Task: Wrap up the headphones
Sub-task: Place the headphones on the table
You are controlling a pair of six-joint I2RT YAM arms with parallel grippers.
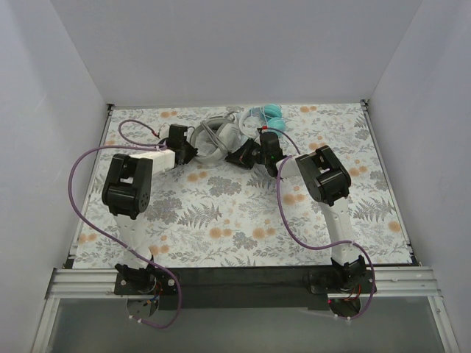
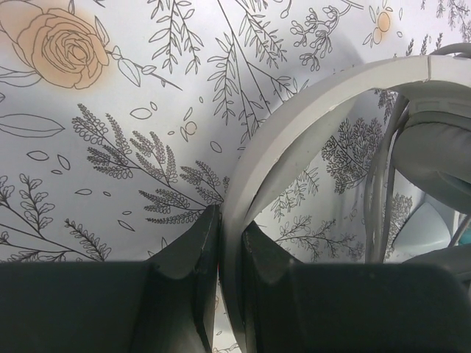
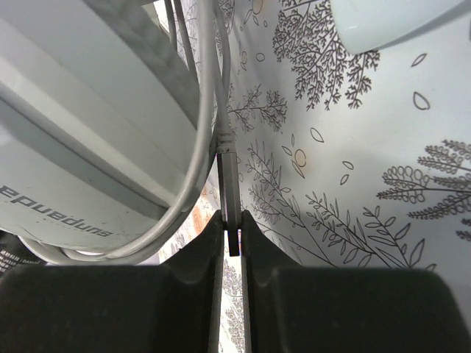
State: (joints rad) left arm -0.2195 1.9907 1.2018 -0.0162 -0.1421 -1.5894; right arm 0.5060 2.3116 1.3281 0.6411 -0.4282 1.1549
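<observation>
I am looking at two pairs of headphones lying close together at 12 o'clock on the floral tabletop [image 1: 221,220]. The white-grey headphones [image 1: 212,136] are showing a pale curved headband [image 2: 309,110], a grey padded ear cushion [image 2: 441,154] and a long thin grey cable [image 3: 202,110] that is looping in several strands around a white ear cup [image 3: 81,132]. The teal headphones [image 1: 271,112] are lying just beside them at 2 o'clock, showing teal ear cups and a pale band. On the white ear cup grey lettering is coming through upside down on my right wrist view; turned round, it seems to be spelling "sunpanda". A smaller label below it is too small for me to read. The left fingers [image 2: 218,246] are pinching almost shut on the edge of the white headband, coming in from 9 o'clock of that pair. The right fingers [image 3: 218,243] are squeezing almost shut on a stiffer grey sleeve [image 3: 229,176] of the thin cable, at about 4 o'clock of the white-grey pair. I am counting two arms and two purple robot cables [image 1: 81,169], one trailing along each arm.
</observation>
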